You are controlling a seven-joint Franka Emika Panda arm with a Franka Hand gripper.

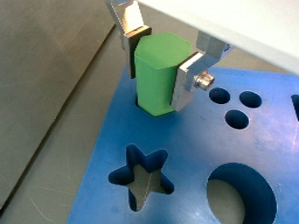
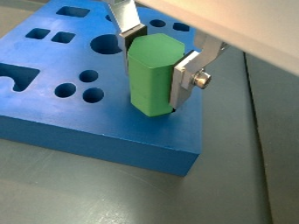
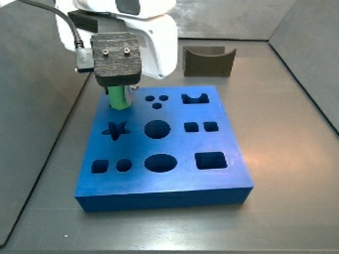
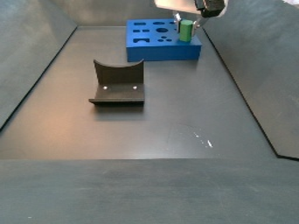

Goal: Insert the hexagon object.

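Observation:
The hexagon object (image 1: 159,77) is a bright green upright peg, held between my gripper's silver fingers in both wrist views (image 2: 153,77). My gripper (image 1: 162,63) is shut on it, its lower end standing in or on a corner of the blue board (image 1: 198,140) near the edge. A star hole (image 1: 142,173) and small round holes (image 1: 235,119) lie close by. In a side view the green peg (image 3: 119,97) shows under the gripper (image 3: 118,91) at the board's far left corner. In the other side view the gripper (image 4: 184,30) stands over the board (image 4: 163,42) with the peg (image 4: 184,31).
A dark grey curved block (image 3: 208,62) stands off the board; it also shows in a side view (image 4: 115,84). Grey bin walls (image 3: 294,69) surround the floor. The board has several other shaped holes, such as a large round one (image 3: 158,164).

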